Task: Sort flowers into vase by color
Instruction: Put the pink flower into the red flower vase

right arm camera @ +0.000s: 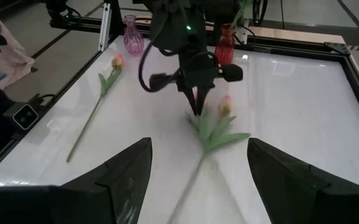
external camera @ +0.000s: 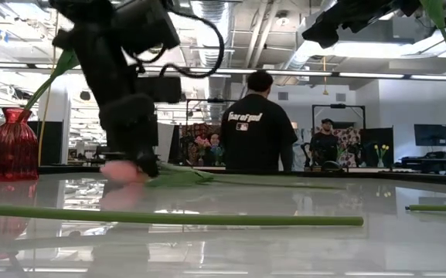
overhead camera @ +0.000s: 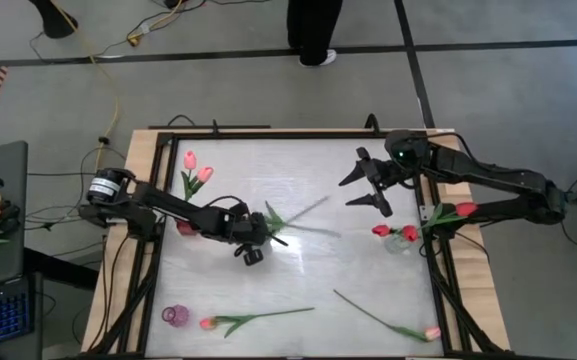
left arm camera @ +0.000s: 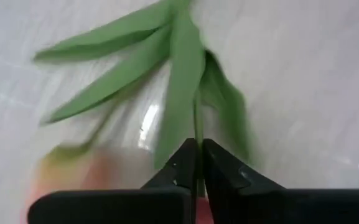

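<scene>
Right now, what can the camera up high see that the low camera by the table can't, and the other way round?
Only the high camera shows the whole table and a pink vase. Only the low camera shows the room behind, with a person in a black shirt facing away. Both show the left hand shut on a flower at the table's middle, and a red vase.

Left end effector (right arm camera: 198, 111) pinched shut on pale-pink tulip (right arm camera: 216, 127) stem, mid-counter (right arm camera: 291, 112). Second tulip (right arm camera: 101, 93) lies apart. Pink vase (right arm camera: 132, 34), red vase (right arm camera: 226, 42) at left edge.
</scene>
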Action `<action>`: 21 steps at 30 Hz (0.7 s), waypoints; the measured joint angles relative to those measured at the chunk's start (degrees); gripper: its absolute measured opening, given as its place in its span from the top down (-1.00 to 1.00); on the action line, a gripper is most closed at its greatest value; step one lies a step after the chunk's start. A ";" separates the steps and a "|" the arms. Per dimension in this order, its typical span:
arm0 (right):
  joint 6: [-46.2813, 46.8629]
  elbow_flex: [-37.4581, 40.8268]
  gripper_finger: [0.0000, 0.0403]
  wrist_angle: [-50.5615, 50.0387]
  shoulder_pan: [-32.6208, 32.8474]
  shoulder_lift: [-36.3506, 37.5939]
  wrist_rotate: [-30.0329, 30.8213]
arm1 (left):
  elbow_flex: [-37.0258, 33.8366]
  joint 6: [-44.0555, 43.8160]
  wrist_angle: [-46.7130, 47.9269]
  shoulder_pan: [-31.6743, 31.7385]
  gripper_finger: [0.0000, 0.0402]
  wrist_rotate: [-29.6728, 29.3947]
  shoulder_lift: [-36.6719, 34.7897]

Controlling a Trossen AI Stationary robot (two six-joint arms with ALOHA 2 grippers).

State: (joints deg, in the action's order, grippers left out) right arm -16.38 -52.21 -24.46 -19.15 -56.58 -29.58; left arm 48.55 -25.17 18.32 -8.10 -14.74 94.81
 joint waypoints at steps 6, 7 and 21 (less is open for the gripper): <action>1.32 0.00 -0.44 0.22 -0.52 0.00 0.04 | 9.85 -0.98 17.55 0.02 0.99 3.06 -2.68; 1.33 0.00 -0.44 0.27 -0.53 0.00 0.04 | 12.02 -0.95 20.15 0.02 0.99 4.17 -2.69; 3.91 -0.44 -0.44 1.13 5.97 -1.44 2.93 | 34.41 0.97 43.07 -3.67 1.00 9.22 -2.72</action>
State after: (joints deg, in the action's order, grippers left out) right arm -12.47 -52.64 -23.34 -13.18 -58.01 -26.65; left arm 82.96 -24.20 61.38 -11.77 -5.52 92.09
